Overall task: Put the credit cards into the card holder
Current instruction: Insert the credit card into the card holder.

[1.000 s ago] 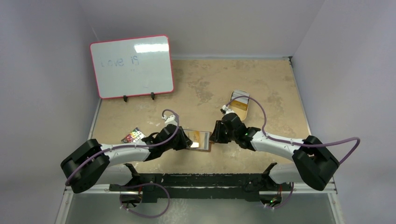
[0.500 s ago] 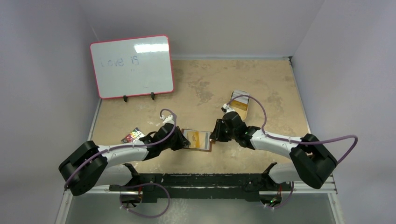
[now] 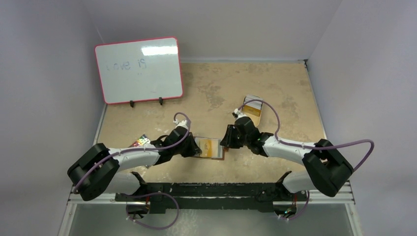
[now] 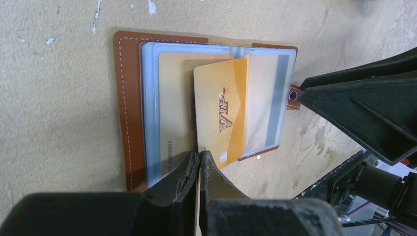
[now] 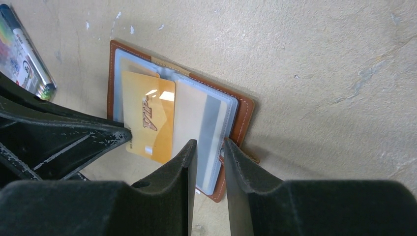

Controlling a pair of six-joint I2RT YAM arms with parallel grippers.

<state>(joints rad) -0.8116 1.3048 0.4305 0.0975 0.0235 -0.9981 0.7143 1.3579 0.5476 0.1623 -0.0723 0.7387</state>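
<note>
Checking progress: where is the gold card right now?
Mid-table in the top view, the gold card lies part-way in a clear sleeve of the open card holder, its near corner at the tip of the left gripper.

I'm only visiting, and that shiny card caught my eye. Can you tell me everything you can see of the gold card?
The gold card is a thin, glossy, plastic-looking rectangle with darker raised "VIP" lettering and a small pale patch near one end. It lies nearly flat over the open brown card holder. One long edge meets a clear sleeve and perhaps slips under it; the rest is uncovered. The left gripper is pinched shut on its near corner.
</note>
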